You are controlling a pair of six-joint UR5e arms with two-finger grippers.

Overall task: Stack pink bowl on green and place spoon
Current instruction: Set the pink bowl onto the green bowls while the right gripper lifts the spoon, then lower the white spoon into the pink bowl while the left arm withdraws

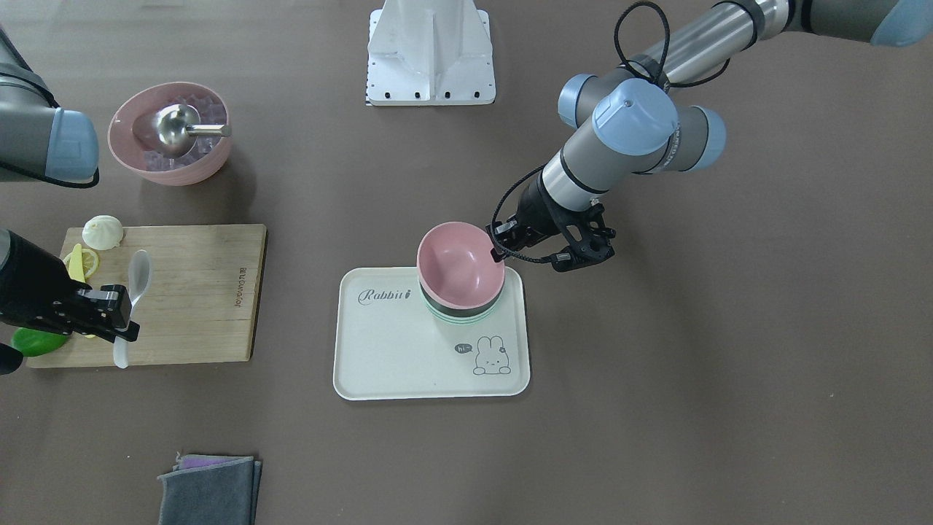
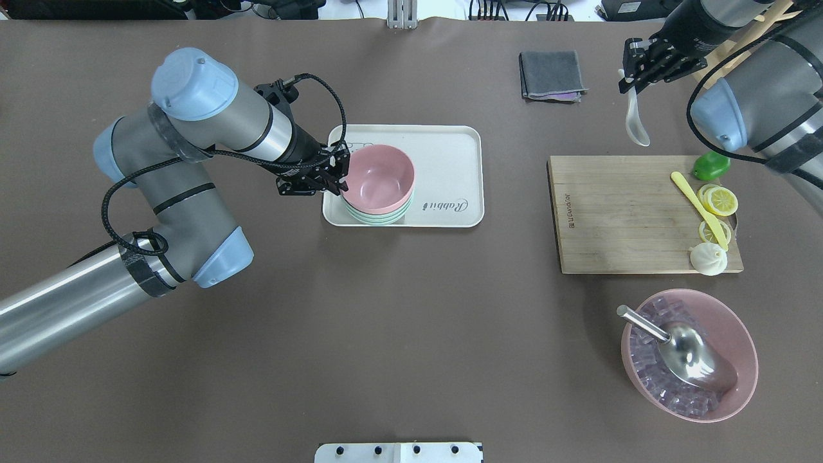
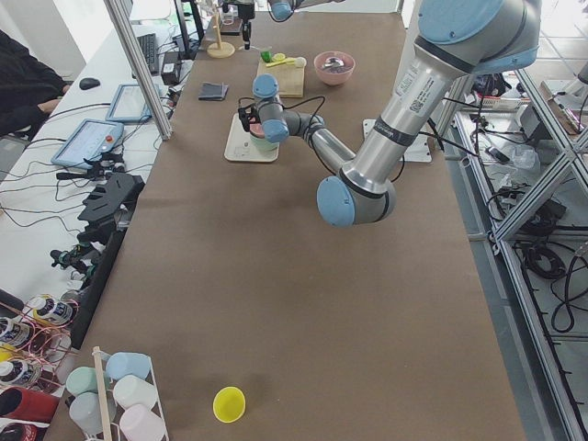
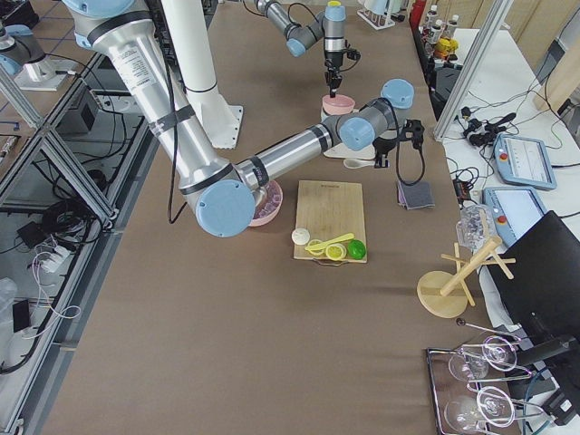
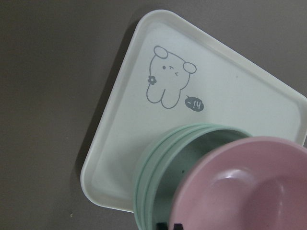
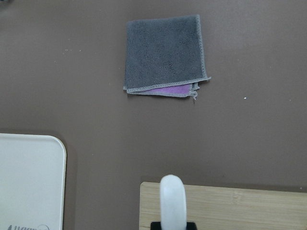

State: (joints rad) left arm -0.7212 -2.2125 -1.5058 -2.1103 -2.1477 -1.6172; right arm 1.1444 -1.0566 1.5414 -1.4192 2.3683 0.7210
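Left gripper [image 2: 339,175] of mine is pinching the rim of the round pink plastic bowl [image 2: 379,177], held just above the pale green bowl [image 2: 376,218] on the white tray [image 2: 450,145] mid-frame, while my right gripper [image 2: 633,77], upper right, is clasping the white plastic spoon [image 2: 636,128], not yet placed.

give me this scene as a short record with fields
pink bowl: held just above the green bowl
green bowl: on the tray
left gripper: shut on the pink bowl's rim
spoon: held by its handle, near the board
right gripper: shut on the spoon
left to do: pink bowl not yet set down, spoon not yet placed
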